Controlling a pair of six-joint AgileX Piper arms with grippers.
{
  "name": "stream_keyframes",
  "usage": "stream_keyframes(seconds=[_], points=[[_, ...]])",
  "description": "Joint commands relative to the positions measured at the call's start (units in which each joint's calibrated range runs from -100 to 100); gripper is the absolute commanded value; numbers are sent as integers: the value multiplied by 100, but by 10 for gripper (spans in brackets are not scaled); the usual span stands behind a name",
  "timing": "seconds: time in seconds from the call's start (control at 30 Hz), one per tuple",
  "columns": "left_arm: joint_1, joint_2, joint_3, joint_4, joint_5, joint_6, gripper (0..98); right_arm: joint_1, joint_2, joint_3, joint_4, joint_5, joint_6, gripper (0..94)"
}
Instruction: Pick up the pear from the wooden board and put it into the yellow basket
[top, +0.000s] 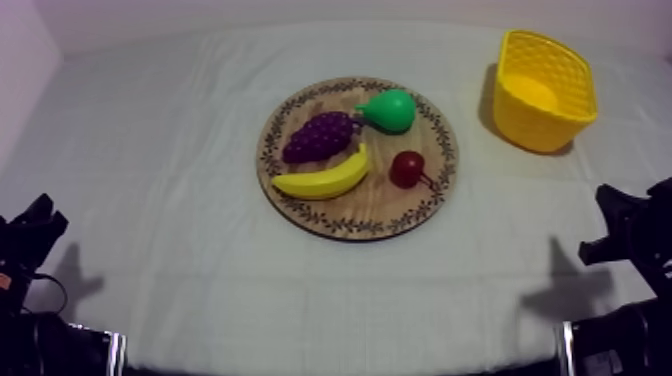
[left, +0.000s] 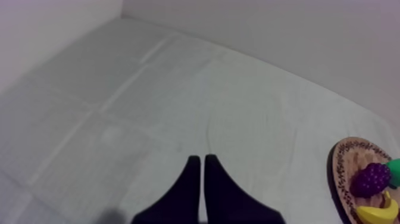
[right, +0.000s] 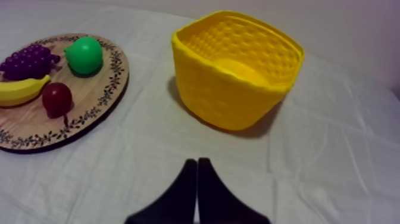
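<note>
From above, a round board (top: 300, 205) is seen in the middle of the cloth (top: 150, 150). Four toy fruits are laid on it. The pear (top: 392, 110) is found at the far side of the board, just beside the grapes (top: 320, 137). The banana (top: 325, 178) is placed in front of the grapes, and the small red fruit (top: 406, 168) is set to its right. The basket (top: 545, 125) is stood on the cloth to the right of the board, apart from it. The left arm (top: 28, 235) and the right arm (top: 630, 225) are kept low at the near corners, well apart from the board.

From the left wrist, the left gripper (left: 199, 159) is held over bare cloth. Its two fingers are pressed together and nothing is held. The edge of the board, with the grapes and banana, is seen off to one side.

From the right wrist, the right gripper (right: 197, 161) is pointed at the basket. Its fingers are pressed together too, and nothing is held. The pear is seen on the board, beside the basket.
</note>
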Motion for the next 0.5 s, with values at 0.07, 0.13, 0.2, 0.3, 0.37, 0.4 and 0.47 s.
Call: stream_keyframes(seconds=[0.07, 0.13, 0.2, 0.3, 0.37, 0.4, 0.47], points=[[-3, -4, 4, -2, 1, -1, 1, 551, -12, -47, -6, 378, -371, 8], [-3, -4, 4, -2, 1, -1, 1, 551, -12, -92, -9, 530, -294, 8], [-3, -4, 4, -2, 1, -1, 1, 551, -12, -117, -10, 606, -249, 8], [-3, -4, 4, -2, 1, -1, 1, 555, -12, -136, -9, 661, -180, 8], [-3, -4, 4, -2, 1, 0, 1, 555, -16, -148, -6, 690, -135, 8], [-3, -4, 4, -2, 1, 1, 1, 551, -18, -156, -5, 710, -113, 8], [-3, -4, 4, -2, 1, 1, 1, 544, -19, -174, -16, 757, -52, 8]])
